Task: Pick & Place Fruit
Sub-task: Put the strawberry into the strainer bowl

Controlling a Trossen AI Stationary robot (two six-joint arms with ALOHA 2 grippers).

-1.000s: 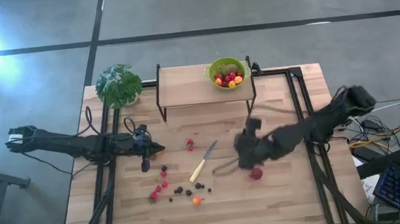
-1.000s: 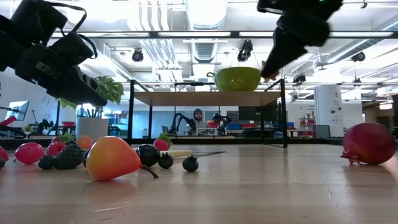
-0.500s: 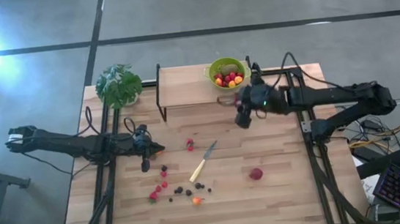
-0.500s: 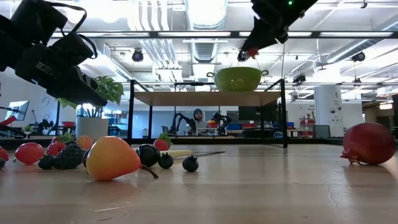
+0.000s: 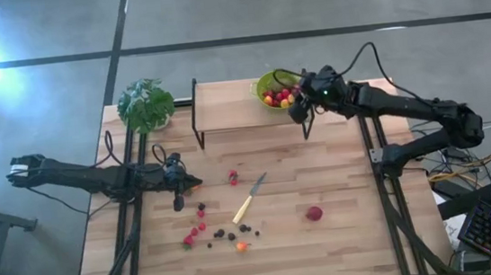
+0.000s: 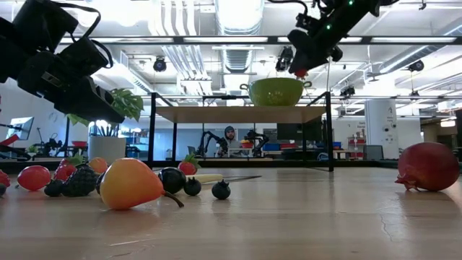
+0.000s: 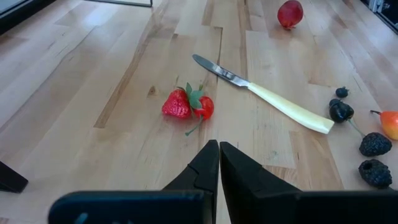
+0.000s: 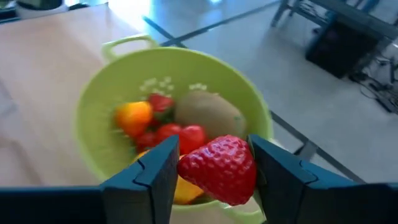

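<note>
Over the green bowl (image 8: 180, 118) on the raised wooden shelf (image 5: 225, 108), your right gripper (image 8: 214, 165) has a red strawberry (image 8: 219, 168) between its 2 fingers, with the berry touching both inner faces, so it reads as pinched rather than dropped. The bowl under it already holds a kiwi-like ball (image 8: 208, 114), an orange piece and several red ones. In the overhead view that gripper (image 5: 302, 114) sits at the bowl's (image 5: 261, 84) right rim, not squarely over the middle. You look to be at the placing step for this piece: the next move calls for spreading the fingers enough to let the strawberry fall, and I would first check that it hangs inside the rim rather than over the edge nearest the arm. Your left gripper (image 7: 217, 163) waits low over the table (image 5: 353, 226) with its fingers pressed together and nothing in them, near a pair of strawberries (image 7: 186, 104) and the knife (image 7: 267, 94). More fruit lies scattered on the table (image 5: 214, 233), plus 1 red piece (image 5: 314, 213) off to the right.
</note>
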